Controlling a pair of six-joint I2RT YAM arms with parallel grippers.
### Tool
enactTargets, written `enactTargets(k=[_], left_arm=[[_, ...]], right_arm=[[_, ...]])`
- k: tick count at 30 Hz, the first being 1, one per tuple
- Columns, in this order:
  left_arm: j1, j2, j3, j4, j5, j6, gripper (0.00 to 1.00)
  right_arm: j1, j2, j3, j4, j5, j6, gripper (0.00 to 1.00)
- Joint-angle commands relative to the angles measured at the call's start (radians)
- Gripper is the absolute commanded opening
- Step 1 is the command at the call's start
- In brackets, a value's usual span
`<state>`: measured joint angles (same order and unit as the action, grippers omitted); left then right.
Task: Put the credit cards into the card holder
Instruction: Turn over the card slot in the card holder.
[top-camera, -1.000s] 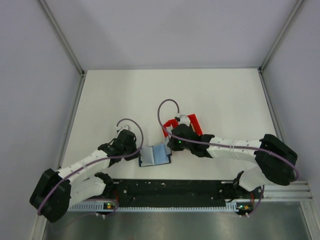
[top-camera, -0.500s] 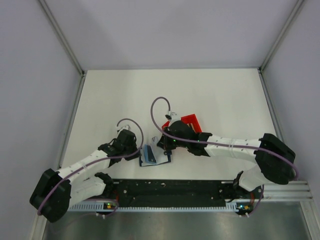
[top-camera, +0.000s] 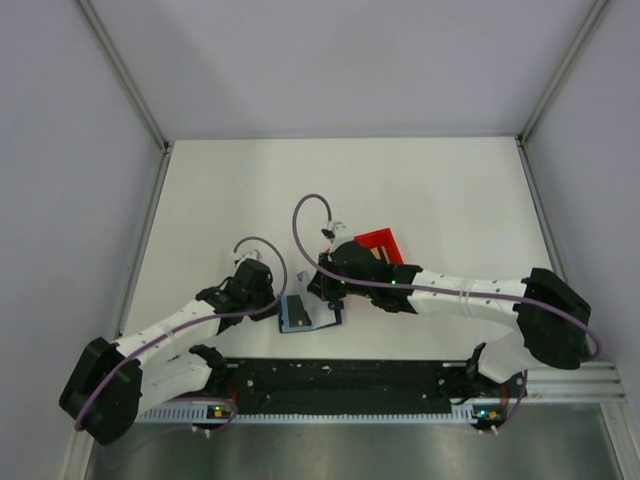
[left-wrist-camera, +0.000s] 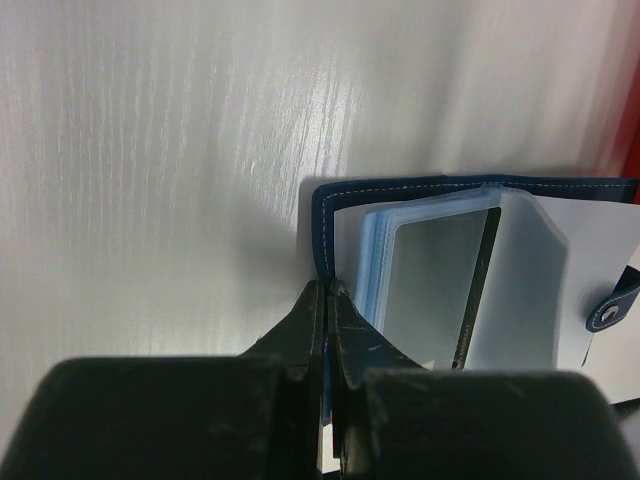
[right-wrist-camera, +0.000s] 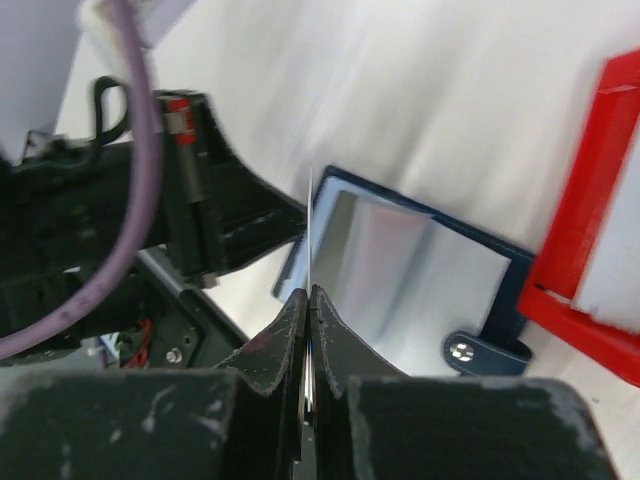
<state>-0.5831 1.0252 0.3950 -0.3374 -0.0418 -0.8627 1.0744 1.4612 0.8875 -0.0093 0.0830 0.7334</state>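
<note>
You're early on: left end effector (left-wrist-camera: 327, 291) is clamped on the open holder (left-wrist-camera: 440, 270) by its cover edge on the bench (left-wrist-camera: 150, 150), and right end effector (right-wrist-camera: 308, 293) pinches a card (right-wrist-camera: 310, 220) edge-on over the pockets, not slotted yet.

A white table (top-camera: 220, 200) with a faint grain carries two things near its front middle. The card holder (top-camera: 300, 314) lies open on it. The red bin (top-camera: 383, 243) sits just beyond the card holder, to its right.
</note>
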Motion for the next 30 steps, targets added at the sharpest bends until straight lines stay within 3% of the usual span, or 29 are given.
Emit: enactTargets(k=[1,6,13,30], left_arm=[[-0.003,-0.019,-0.002,0.008,-0.004,0.01,0.0],[-0.003,-0.051,-0.002,-0.002,-0.007,0.002,0.0],[-0.003,-0.114,-0.002,-0.02,-0.004,-0.016,0.0],[-0.003,-0.186,-0.021,0.014,0.071,-0.047,0.0]], right_arm=[[0.068,-0.009,0.083,0.034,0.024,-0.037,0.0],[0.082,0.054,0.123,-0.003,0.032,-0.022,0.0],[0.121,0.039,0.12,0.012,0.173,-0.002,0.0],[0.124,0.116,0.071,0.08,0.19,0.123,0.0]])
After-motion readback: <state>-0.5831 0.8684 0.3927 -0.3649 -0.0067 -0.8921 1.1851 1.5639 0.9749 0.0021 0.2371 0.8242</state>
